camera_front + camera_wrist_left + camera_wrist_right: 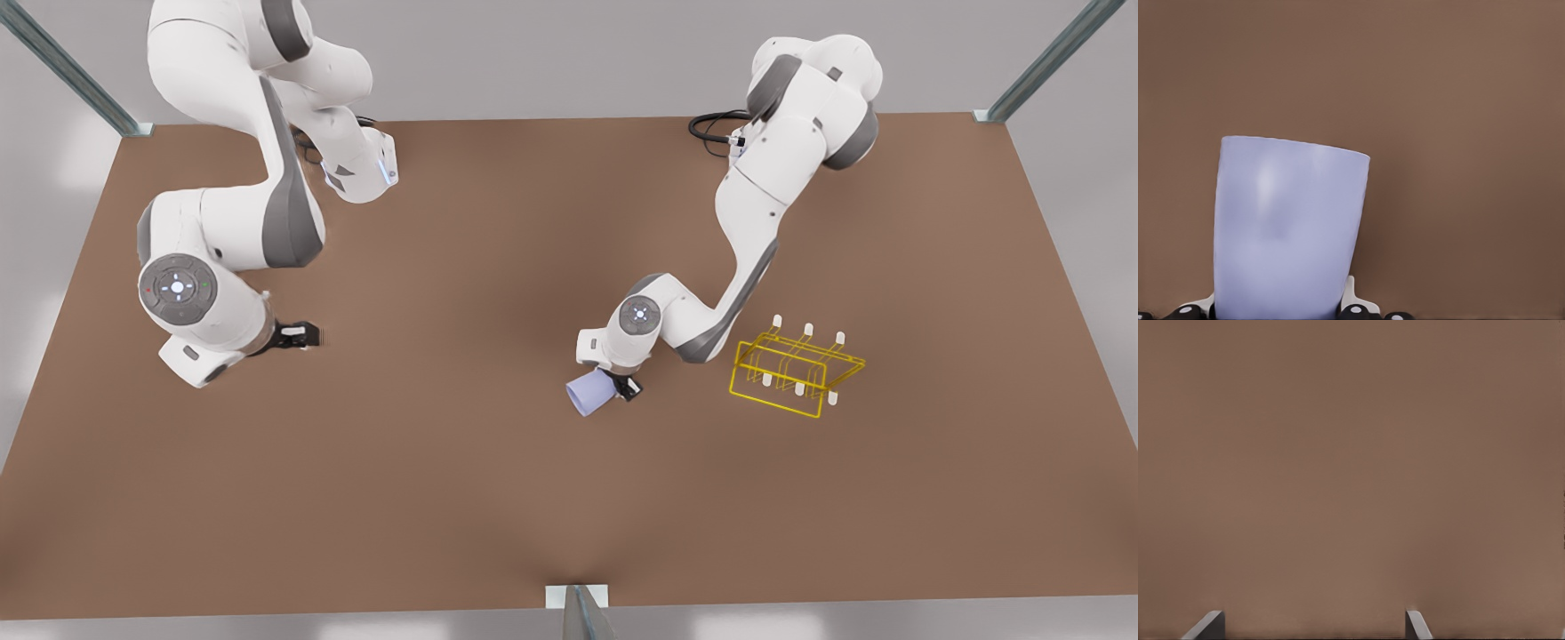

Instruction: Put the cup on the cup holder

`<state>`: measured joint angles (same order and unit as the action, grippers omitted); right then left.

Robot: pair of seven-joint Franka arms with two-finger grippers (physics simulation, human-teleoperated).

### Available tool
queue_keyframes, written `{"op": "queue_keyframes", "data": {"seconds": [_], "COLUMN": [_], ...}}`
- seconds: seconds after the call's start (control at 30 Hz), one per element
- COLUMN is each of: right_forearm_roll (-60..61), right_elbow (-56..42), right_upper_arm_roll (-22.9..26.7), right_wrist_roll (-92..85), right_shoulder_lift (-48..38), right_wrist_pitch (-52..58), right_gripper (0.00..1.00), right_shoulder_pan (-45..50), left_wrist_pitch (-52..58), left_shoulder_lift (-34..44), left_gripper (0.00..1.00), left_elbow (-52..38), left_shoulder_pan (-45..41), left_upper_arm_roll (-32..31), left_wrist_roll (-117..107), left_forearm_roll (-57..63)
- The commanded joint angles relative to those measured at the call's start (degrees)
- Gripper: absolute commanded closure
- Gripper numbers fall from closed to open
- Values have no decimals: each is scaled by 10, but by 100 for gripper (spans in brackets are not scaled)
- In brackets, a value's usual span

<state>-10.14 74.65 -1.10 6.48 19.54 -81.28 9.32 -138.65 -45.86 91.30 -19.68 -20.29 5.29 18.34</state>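
The pale lavender-blue cup hangs tipped on its side near the table's middle, with my left gripper shut on it. In the left wrist view the cup stands large between the fingers, over bare brown table. The yellow wire cup holder with white-tipped prongs stands on the table, a short way toward the front view's right of the cup. My right gripper waits open at the front view's left, far from both; its fingertips stand wide apart over bare table.
The brown table is ringed by grey metal posts at its corners and one at the front edge. A black cable loops at the base of the left arm.
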Motion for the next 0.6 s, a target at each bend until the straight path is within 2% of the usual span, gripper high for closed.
{"op": "queue_keyframes", "data": {"seconds": [0.0, 0.07, 0.23, 0.33, 0.37, 0.43, 0.57], "right_forearm_roll": [1, -1, 14, 14, 15, 14, 13], "right_elbow": [-1, -1, -1, -2, -2, -2, -2], "right_upper_arm_roll": [0, 0, 0, 0, 0, -1, -1], "right_wrist_roll": [57, 57, 56, 56, 56, 56, 56], "right_shoulder_lift": [0, 0, -1, -1, -1, 0, 0], "right_wrist_pitch": [31, 31, 31, 31, 31, 31, 31], "right_gripper": [0, 0, 0, 0, 0, 0, 0], "right_shoulder_pan": [-5, -9, -24, -28, -29, -25, -27], "left_wrist_pitch": [54, 127, 457, 622, 640, 714, 810], "left_shoulder_lift": [5, 31, 48, 46, 46, 42, 24], "left_gripper": [35, 35, 35, 35, 35, 35, 35], "left_elbow": [-2, -10, -137, -199, -200, -199, -198], "left_shoulder_pan": [0, 0, -4, -38, -43, -81, -115], "left_upper_arm_roll": [0, 0, -13, -19, -19, -18, -18], "left_wrist_roll": [9, 12, 83, 233, 257, 375, 501], "left_forearm_roll": [-6, 1, 43, 179, 211, 373, 557]}}
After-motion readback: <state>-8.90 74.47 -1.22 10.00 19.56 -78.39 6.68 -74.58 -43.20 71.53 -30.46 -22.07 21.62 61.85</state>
